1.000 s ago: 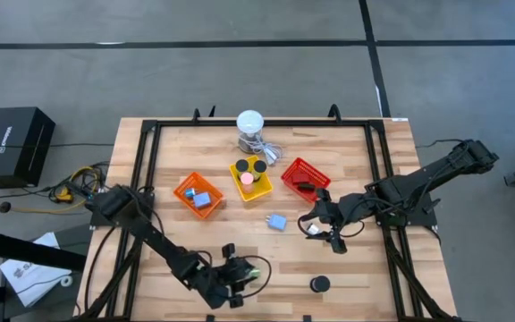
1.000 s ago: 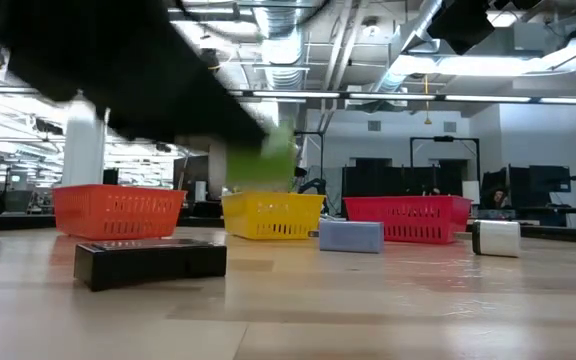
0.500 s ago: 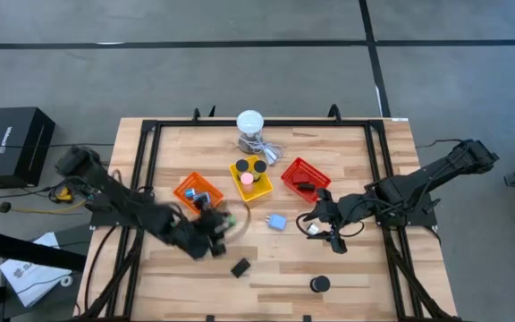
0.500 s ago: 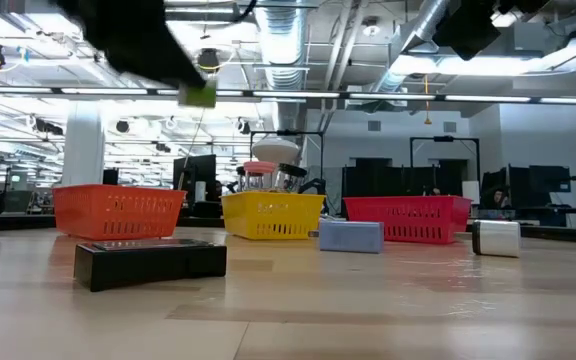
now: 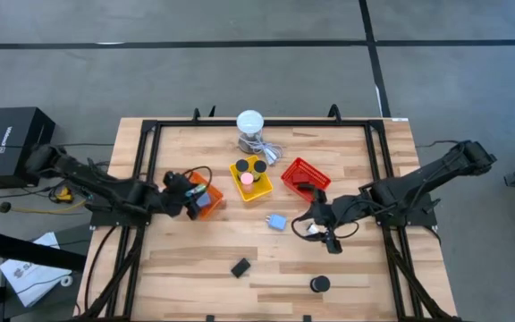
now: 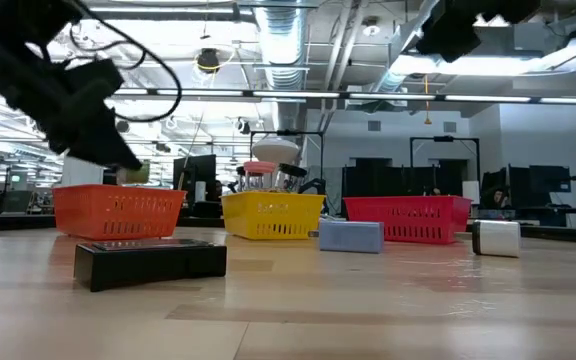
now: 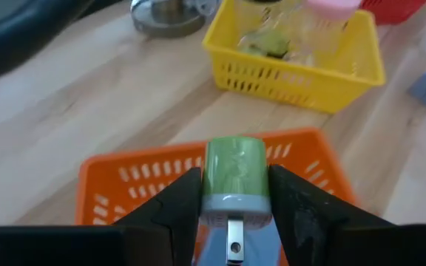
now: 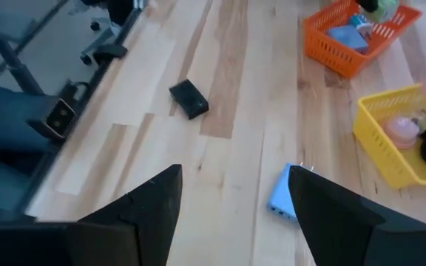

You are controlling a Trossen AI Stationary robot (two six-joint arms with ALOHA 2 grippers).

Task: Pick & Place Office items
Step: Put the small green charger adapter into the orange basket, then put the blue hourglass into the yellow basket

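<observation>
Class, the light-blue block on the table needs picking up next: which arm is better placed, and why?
Right. Its gripper hangs open and empty beside the light-blue block; the left gripper is over the orange basket, shut on a green plug adapter.

Both arms are dark, slim and jointed; a thin black cable loops over the left tool [image 5: 189,194] (fingers [image 7: 172,210] broad, matte black), the right tool [image 5: 320,231] alike

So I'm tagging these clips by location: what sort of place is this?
Most likely an open-plan lab or industrial workspace: exposed ceiling ducts, rows of dark monitors behind, a bare concrete floor, and a black-framed wooden table holding mesh baskets.
</observation>
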